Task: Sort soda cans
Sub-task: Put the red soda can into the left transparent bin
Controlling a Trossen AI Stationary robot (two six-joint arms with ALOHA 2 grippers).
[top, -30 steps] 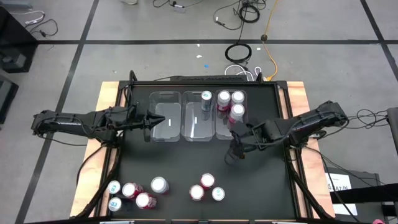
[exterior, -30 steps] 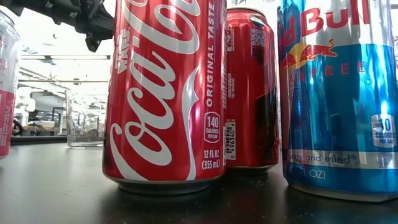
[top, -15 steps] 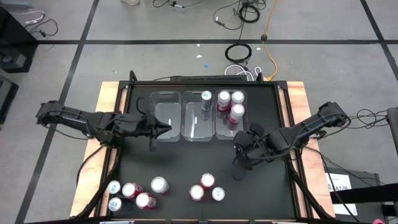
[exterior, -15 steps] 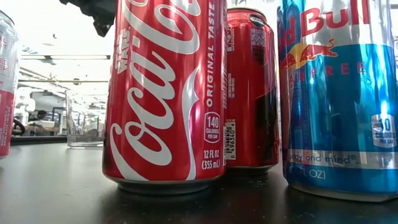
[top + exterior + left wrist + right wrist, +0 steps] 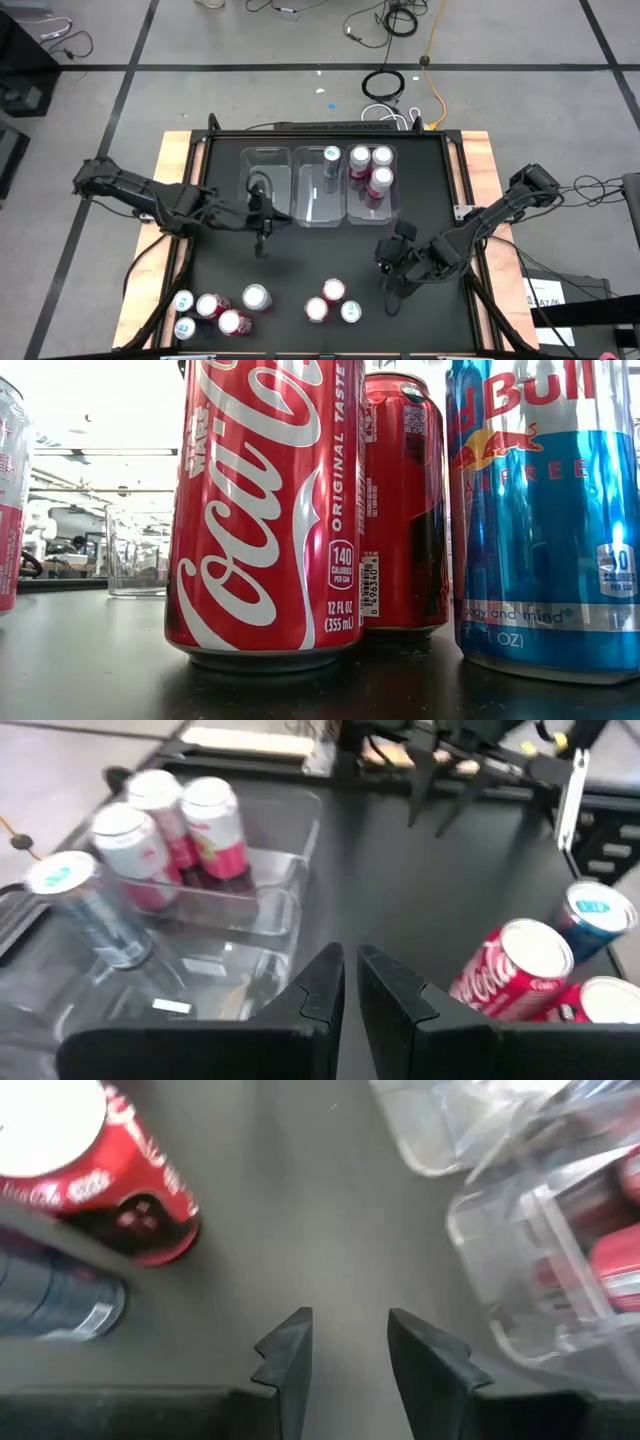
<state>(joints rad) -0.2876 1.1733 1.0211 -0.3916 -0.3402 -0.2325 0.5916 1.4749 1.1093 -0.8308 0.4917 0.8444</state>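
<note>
Three clear rectangular plastic bins (image 5: 268,187) sit at the black table's (image 5: 440,180) far side; loose red and blue silver-topped soda cans (image 5: 331,300) cluster along the near edge. Right gripper (image 5: 393,285), empty with a narrow gap, hovers beside them; I'd widen it before dropping in. Left gripper (image 5: 262,237), almost closed, has open tabletop around it.

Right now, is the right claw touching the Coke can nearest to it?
Apart. The right wrist view shows bare black tabletop between the right claw and the red Coke can; the claw's fingers hold nothing between them.

Bright overhead light, wrist views blurred — soft
</note>
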